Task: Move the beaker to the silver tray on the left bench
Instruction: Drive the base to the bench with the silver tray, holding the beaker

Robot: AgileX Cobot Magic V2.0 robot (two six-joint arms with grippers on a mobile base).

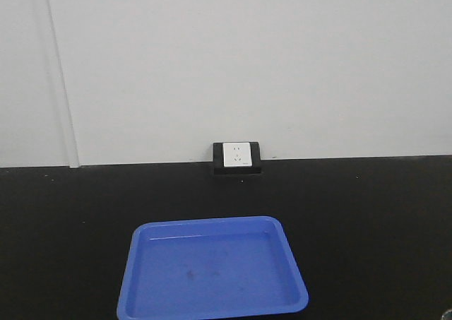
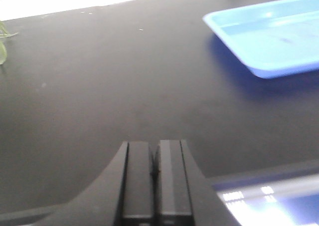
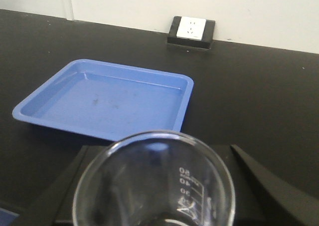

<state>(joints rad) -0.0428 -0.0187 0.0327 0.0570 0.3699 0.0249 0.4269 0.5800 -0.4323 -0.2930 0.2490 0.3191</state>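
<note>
**Beaker in right-hand grasp; silver tray not in view**

Position: the small clear glass beaker (image 3: 154, 181) sits between the right fingers (image 3: 271, 188), whose dark bodies flank it on both sides. They appear closed on the glass, though the contact points lie below the rim and are hidden. It is over the front part of the matte black table (image 1: 367, 214), on the near side of the shallow blue plastic tray (image 1: 212, 263). Whether its base clears the table cannot be seen. The left fingers (image 2: 139, 181) are pressed together with nothing between them, low over bare table towards its front edge.

Step in hand (judged): carrying the beaker to the silver tray, which shows in none of the views. To do it well:
- keep the grasp unchanged, since smooth glass may slip if it is eased;
- hold the wrist level so the mouth faces up;
- travel slowly, clear of the blue tray's rim;
- release only once the silver tray is seen beneath the base.

Orientation: the round rim opens upward towards the wrist camera, so the long axis runs roughly vertical and the beaker is upright or nearly so. The printed graduations lie on the right side of the wall. The direction of the spout cannot be made out.
</note>
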